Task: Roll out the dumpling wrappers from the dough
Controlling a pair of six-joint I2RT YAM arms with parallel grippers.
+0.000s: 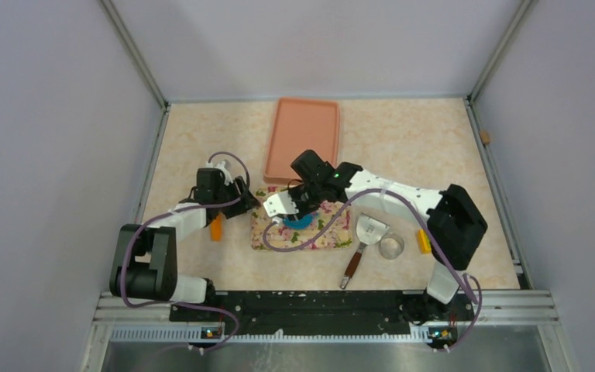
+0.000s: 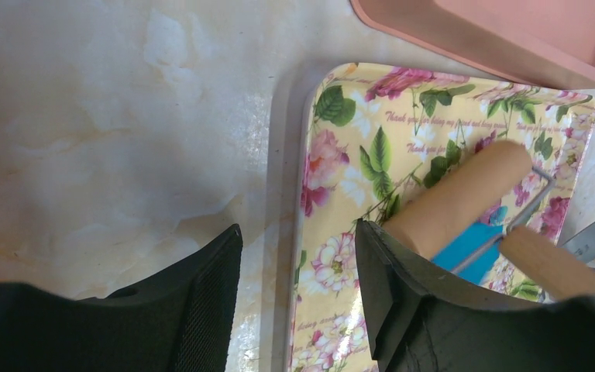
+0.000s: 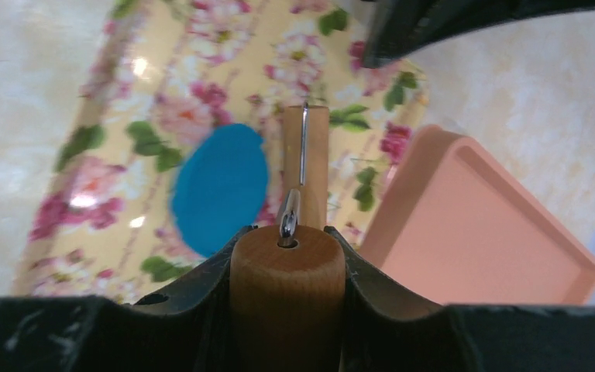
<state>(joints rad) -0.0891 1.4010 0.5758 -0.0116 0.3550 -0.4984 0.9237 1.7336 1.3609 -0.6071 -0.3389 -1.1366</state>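
Top camera: the right hand [image 1: 288, 208] is hanging low over the floral tray [image 1: 333, 236] in the middle of the bench [image 1: 201, 139]. The dough [image 1: 304, 222] is peeking out blue right under it. The left hand [image 1: 240, 194] is parked at the tray's left edge. The pink tray [image 1: 302, 139] is sitting just behind, and the spatula [image 1: 364, 236] and ring cutter [image 1: 392, 246] are lying off to the right.

Left wrist: this hand [image 2: 298, 232] is released, with its fingers [image 2: 201, 294] spread either side of the floral tray's rim. I can't tell if they're actually touching it. The roller [image 2: 457, 203] is lying slantwise on the tray with blue showing under its near end.

Right wrist: the hand [image 3: 287, 248] is clenched hard on the roller's wooden handle. The dough [image 3: 221, 186] is lying on the tray as a flat, smooth oval, and the barrel is running along its right edge rather than over the middle.

What's worrying me: nothing is pinning the tray, so a firm push could send it skating toward the pink tray. And because the barrel is off-centre, it could thin one side, or the dough could stick and peel up with it.
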